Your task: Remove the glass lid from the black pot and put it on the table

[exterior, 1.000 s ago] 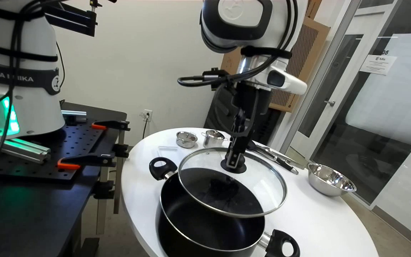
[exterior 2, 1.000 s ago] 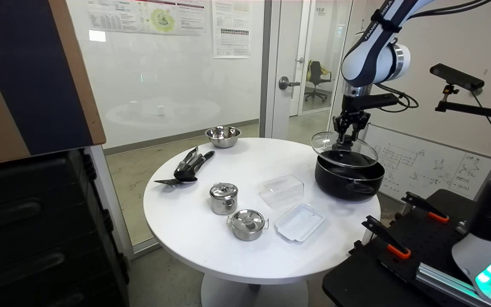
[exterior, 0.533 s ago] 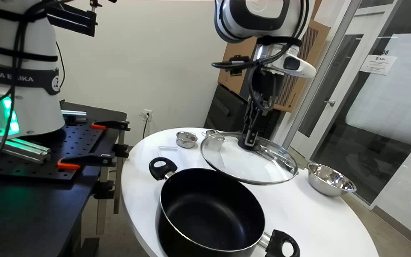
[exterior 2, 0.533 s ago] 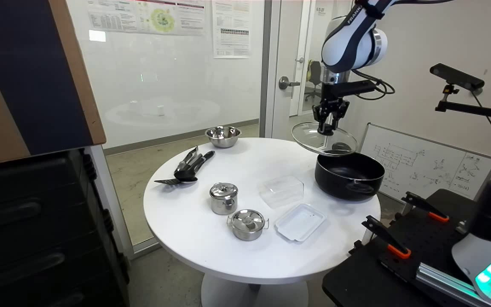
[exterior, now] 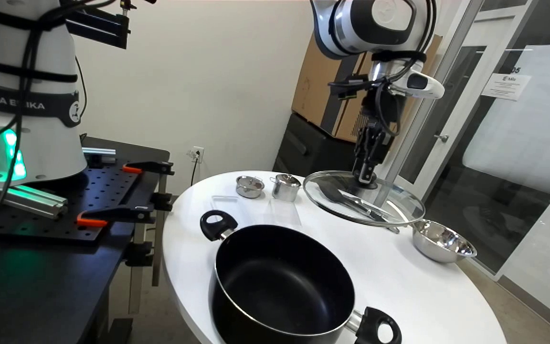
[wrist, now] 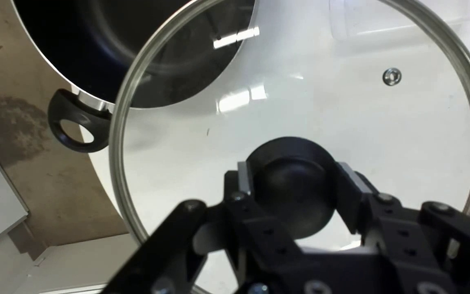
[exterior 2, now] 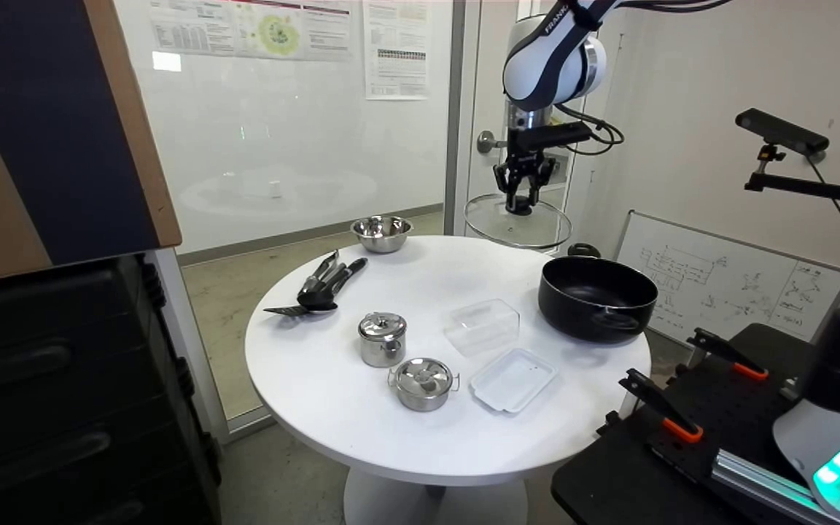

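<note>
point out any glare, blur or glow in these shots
Wrist view: glare patches on the lid, gripper slightly soft; in an exterior view, the base lights glow green and tint the bench; in both exterior views, glints on the metal bowl.

The white arm point(exterior: 384, 33) has dark panels point(exterior: 362, 24), black straps point(exterior: 398, 56) and looping black cables point(exterior: 428, 24); the white base point(exterior: 46, 138) reads FRANKA and glows green; the black gripper point(wrist: 296, 183) shows round screw heads point(wrist: 385, 197)

One glass lid point(exterior 2: 494, 227), one black pot point(exterior 2: 573, 315), two silver pots point(exterior 2: 382, 345) point(exterior 2: 424, 392).
</note>
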Robot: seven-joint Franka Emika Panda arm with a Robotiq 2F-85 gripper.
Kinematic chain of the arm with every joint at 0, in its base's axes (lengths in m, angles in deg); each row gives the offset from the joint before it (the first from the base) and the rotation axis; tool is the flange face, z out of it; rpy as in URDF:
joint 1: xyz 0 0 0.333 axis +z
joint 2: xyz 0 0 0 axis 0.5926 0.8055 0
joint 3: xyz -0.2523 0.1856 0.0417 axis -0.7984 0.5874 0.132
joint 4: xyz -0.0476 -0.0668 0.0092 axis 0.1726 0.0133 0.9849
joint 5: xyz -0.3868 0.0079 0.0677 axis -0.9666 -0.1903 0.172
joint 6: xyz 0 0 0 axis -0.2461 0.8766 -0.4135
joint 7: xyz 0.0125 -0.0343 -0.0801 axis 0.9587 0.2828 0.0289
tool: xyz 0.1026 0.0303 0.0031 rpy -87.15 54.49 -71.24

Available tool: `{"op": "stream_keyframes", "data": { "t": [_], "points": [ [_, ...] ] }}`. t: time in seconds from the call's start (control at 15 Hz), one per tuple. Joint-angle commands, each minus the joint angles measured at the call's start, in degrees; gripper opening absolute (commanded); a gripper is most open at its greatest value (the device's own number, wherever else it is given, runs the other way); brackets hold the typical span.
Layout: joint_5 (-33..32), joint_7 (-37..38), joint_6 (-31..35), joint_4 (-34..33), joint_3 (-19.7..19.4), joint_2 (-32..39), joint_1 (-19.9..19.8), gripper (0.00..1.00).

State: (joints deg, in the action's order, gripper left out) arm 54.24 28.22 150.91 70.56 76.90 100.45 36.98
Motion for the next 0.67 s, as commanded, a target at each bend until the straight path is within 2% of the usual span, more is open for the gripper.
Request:
{"op": "stream_keyframes", "data": {
  "t": [0.0,0.07,0.13,0.6],
  "points": [
    [0.03,-0.07,-0.11,-0.16,-0.07,0.20,-0.03,0.50],
    [0.03,-0.07,-0.11,-0.18,-0.11,0.31,-0.05,0.50],
    [0.03,-0.07,-0.11,-0.18,-0.13,0.32,-0.06,0.25],
    [2.71,1.53,-3.64,-5.46,0.32,8.54,0.56,0.25]
  ]
}}
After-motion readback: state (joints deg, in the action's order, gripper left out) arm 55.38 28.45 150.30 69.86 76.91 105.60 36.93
